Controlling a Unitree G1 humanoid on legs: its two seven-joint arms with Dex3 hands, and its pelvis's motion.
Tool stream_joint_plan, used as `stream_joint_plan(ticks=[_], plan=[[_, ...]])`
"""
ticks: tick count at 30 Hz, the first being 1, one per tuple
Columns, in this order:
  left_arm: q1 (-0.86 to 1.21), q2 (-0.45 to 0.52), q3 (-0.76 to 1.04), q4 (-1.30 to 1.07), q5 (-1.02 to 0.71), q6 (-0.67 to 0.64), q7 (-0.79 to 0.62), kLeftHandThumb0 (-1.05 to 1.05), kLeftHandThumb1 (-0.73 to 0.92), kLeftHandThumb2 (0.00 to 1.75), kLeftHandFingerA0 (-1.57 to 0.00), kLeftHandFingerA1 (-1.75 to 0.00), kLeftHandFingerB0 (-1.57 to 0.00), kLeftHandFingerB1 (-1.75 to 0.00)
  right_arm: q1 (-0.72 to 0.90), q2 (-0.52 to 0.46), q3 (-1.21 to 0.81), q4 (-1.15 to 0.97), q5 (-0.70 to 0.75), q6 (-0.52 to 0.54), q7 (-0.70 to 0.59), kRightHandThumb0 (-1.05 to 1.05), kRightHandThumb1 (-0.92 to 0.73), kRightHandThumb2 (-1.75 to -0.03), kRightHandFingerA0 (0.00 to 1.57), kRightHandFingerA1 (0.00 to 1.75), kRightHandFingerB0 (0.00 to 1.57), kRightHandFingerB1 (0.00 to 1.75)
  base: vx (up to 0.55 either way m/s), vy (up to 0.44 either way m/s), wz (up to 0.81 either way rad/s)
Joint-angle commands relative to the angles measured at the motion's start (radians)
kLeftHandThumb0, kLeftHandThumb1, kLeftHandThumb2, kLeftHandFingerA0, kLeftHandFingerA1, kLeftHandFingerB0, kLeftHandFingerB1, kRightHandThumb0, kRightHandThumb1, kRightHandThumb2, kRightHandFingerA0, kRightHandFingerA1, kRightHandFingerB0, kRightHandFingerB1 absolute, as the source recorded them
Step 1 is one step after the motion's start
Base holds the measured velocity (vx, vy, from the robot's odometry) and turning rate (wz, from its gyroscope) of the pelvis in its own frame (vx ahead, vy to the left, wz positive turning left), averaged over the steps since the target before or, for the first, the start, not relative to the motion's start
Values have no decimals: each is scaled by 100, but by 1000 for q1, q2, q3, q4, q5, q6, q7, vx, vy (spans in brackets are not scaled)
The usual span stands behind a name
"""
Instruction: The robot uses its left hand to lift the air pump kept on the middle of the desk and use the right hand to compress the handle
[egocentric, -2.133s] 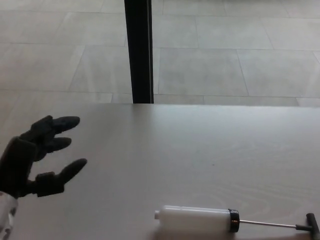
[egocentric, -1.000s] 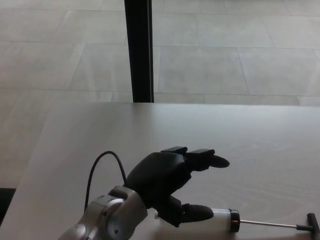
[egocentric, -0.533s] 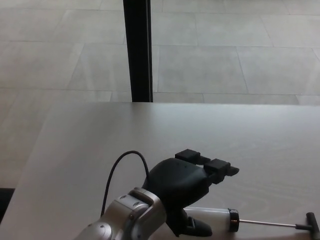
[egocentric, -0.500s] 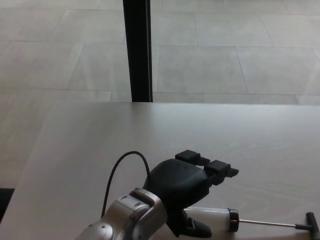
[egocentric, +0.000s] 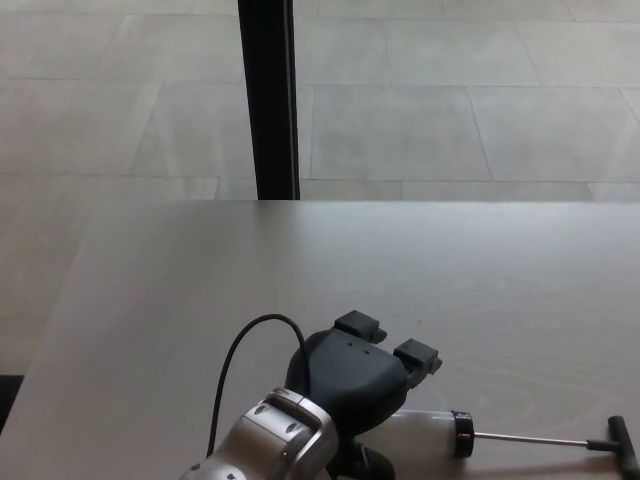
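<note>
Left hand (egocentric: 355, 385) over white barrel of air pump (egocentric: 425, 433), fingers held open, pointing forward. Pump flat on desk (egocentric: 200, 280); T-handle (egocentric: 622, 447) extended beyond fingertips, ready for compression. Right hand unseen.

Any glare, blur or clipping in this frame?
Head view: soft even daylight, no hard glare on the desk; faint shadow under the air pump; left hand slightly soft; the pump's T-handle sits near the frame corner.
</note>
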Motion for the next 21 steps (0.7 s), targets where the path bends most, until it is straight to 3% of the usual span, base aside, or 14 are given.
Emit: stream_joint_plan(ticks=[1,6,7,8,9,10,11,13,14,15,16,18,19,21], plan=[[35,17,-31,17,263,221,-98,-80,60,58,-17,-63,-27,-48,-83,-40,-56,-525,133,-31,-66,-72,-92,-68,76,66,44,38,0,0,0],[40,13,-16,22,245,237,-99,-76,59,58,-21,-67,-29,-48,-115,-61,-42,-687,155,33,-50,-77,-92,-69,75,60,44,36,0,0,0],[35,15,-15,19,247,245,-124,-81,50,93,-25,-66,-24,-54,-138,-66,-26,-735,196,30,3,-79,-92,-69,70,67,41,42,0,0,0],[34,15,-15,19,248,246,-127,-81,50,93,-25,-66,-24,-54,-140,-65,-25,-744,200,34,8,-79,-92,-69,70,67,41,42,0,0,0],[41,10,-9,17,236,250,-128,-75,60,62,-29,-68,-30,-49,-139,-55,-5,-817,205,62,3,-84,-91,-67,74,69,46,48,0,0,0],[46,-2,3,19,214,260,-131,-74,47,90,-35,-70,-27,-56,-145,-41,29,-899,200,88,-4,-84,-91,-67,71,71,46,46,0,0,0],[49,-9,7,22,206,265,-130,-72,58,60,-32,-71,-31,-50,-148,-33,46,-936,191,104,-13,-83,-91,-67,70,68,45,42,0,0,0],[50,-12,6,26,205,267,-127,-72,58,60,-32,-71,-31,-50,-148,-25,53,-960,181,120,-22,-83,-91,-67,70,68,45,42,0,0,0],[60,-25,23,19,173,272,-120,-64,42,90,-40,-77,-25,-58,-155,-3,84,-1012,161,142,-46,-77,-92,-69,69,65,41,40,0,0,0],[67,-33,27,21,165,275,-113,-68,57,57,-32,-88,-35,-58,-155,3,98,-1023,136,144,-52,-75,-72,-110,64,71,35,54,0,0,0],[68,-36,27,22,161,276,-117,-68,58,58,-34,-86,-34,-56,-154,8,111,-1034,116,145,-58,-78,-92,-67,67,62,40,39,0,0,0],[75,-51,37,26,145,293,-123,-65,44,86,-49,-79,-34,-60,-155,23,137,-1053,82,136,-61,-76,-92,-68,67,62,39,39,0,0,0],[69,-51,30,33,154,297,-136,-64,60,58,-52,-80,-38,-51,-155,27,144,-1058,79,136,-59,-75,-92,-69,68,63,39,40,0,0,0],[68,-54,28,49,151,289,-127,-54,59,57,-77,-106,-35,-49,-154,31,160,-1073,69,150,-54,-73,-92,-72,68,64,38,39,0,0,0]])
